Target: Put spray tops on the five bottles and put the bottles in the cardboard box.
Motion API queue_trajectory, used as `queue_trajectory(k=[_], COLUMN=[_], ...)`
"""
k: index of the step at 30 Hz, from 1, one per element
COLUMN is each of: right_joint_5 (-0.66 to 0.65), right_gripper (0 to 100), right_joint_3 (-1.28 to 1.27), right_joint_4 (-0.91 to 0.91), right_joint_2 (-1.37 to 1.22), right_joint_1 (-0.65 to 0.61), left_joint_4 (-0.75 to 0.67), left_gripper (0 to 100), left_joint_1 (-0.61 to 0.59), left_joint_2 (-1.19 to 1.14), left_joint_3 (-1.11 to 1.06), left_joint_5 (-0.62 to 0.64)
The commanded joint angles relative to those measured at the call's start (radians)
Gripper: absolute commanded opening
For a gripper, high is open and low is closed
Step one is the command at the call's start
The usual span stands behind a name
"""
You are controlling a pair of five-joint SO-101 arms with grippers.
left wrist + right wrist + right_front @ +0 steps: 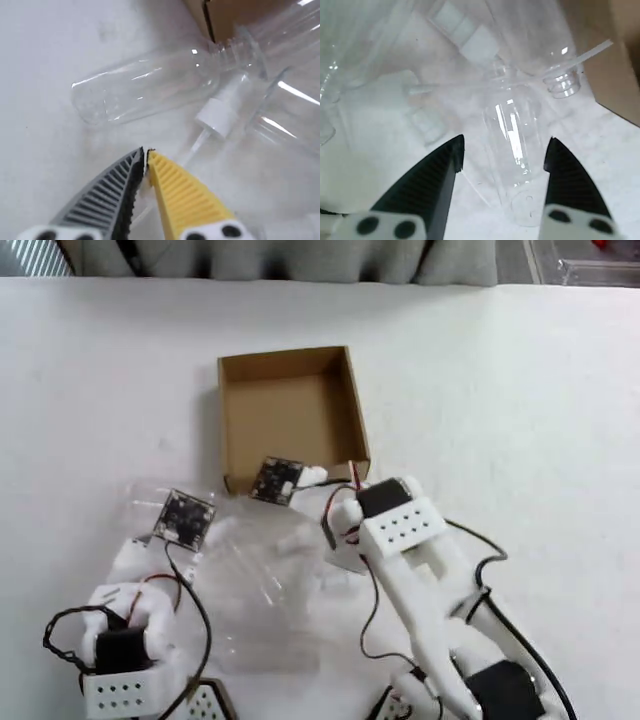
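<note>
Left pincer [146,152] is pinched together, right by a spray top [217,117] lying on the table [40,100] beside a clear bottle [150,85]. Right pincer [502,143] is spread apart around a second bottle [517,165], also lying flat, just in front of the cardboard box [285,405].

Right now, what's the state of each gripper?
Left gripper: jaws shut, nothing clearly held.
Right gripper: jaws open, framing a lying clear bottle, not gripping it.
</note>
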State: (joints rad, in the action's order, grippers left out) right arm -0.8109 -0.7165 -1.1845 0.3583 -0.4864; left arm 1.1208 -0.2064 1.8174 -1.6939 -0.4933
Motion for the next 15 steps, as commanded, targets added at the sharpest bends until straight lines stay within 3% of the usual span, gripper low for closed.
queue_trajectory(k=[1,7,15], right_joint_5=[-0.048,-0.201,-0.242], right_gripper=[22.9,23.1,29.1], right_joint_3=[0.046,0.005,-0.006], right_joint_4=[0.008,-0.036,0.019], right_joint_2=[-0.004,-0.013,-0.013], right_joint_1=[0.001,0.001,0.016], left_joint_4=[-0.032,-0.031,-0.029], left_gripper=[2,2,2], left_joint_1=[0.048,0.059,0.058], left_joint_2=[0.005,0.005,0.005], left_joint_3=[0.003,0.002,0.002], left_joint_5=[-0.012,-0.017,-0.017])
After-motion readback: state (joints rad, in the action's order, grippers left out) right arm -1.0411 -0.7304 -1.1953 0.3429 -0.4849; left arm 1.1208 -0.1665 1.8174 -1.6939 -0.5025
